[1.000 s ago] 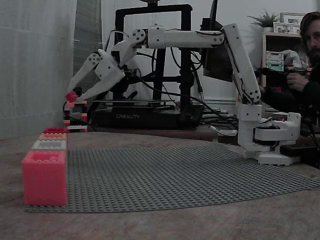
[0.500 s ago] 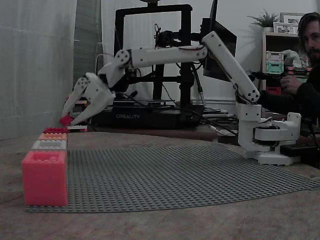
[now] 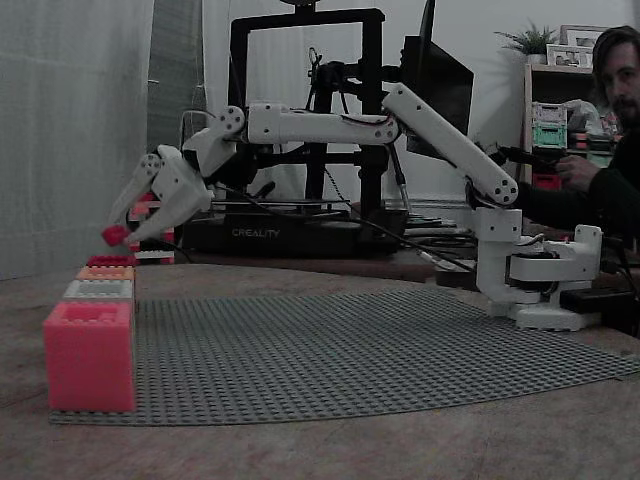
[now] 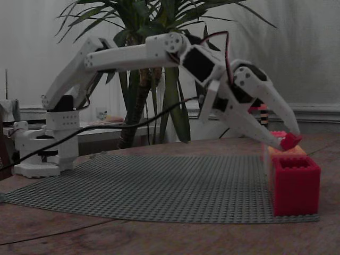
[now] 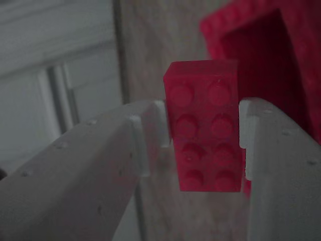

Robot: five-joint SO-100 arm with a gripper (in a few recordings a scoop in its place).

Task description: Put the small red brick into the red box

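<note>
The gripper [image 5: 203, 138] is pinching the small red brick [image 5: 204, 125] between its two white fingers [image 5: 150, 131], which are pressing on the brick's long sides and leaving the studded face exposed to the wrist view. The brick is showing two columns of four round studs, moulded in glossy hard plastic with square edges. The fingers are matte, printed-looking plastic with stepped, notched tips, a shape that appears suited to holding such a narrow block by its flanks.

In both fixed views the gripper [image 3: 118, 235] is pointing diagonally downward with the brick [image 4: 290, 141] hanging at its tip, in the air and touching nothing below. Just under and slightly beyond the tip, the red box [image 3: 110, 261] is standing at the far end of a row of brick-built boxes; the wrist view is showing its studded rim and dark hollow [image 5: 296, 55] close behind the brick. Judging by this, the arm is lining the brick up over the opening for release.

Further out, the pinkish-coral box [image 3: 89, 356] is standing nearest one camera, and the grey studded baseplate [image 3: 350, 350] is carrying the whole row.
</note>
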